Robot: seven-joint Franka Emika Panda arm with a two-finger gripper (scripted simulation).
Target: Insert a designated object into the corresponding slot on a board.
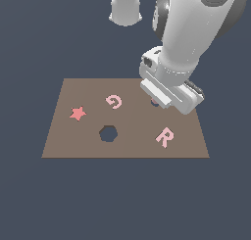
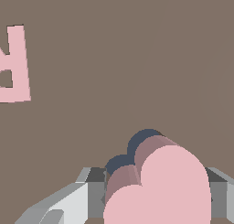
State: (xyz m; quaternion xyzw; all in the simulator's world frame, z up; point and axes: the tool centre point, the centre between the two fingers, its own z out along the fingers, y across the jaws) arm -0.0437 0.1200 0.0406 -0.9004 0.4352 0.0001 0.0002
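The pink heart (image 2: 160, 191) fills the near part of the wrist view, pinched between the grey fingers (image 2: 93, 191) of the gripper (image 2: 155, 195). Just past its lobes the dark heart-shaped slot (image 2: 137, 147) shows in the brown board (image 2: 114, 58). The piece looks offset from the hole, not yet seated, though this angle is too poor to say how high it hangs above the surface.

In the exterior view the wrist hides nearly all of this; only a speck of pink and dark (image 1: 155, 103) peeks out beneath the gripper body, between the G (image 1: 113, 101) and the R (image 1: 165, 137).

To do the insertion well, I would line the heart's two lobes up with the slot's lobes before descending, correct any twist at the wrist, then lower slowly and let go only once the piece sits flush (a heart fits one way round only, so rotation counts as much as position).

As for the other cut-outs: the hexagonal hole (image 1: 108, 133) stands empty, while the red star (image 1: 77, 113), the G and the R appear to lie in recesses of their own on the board.
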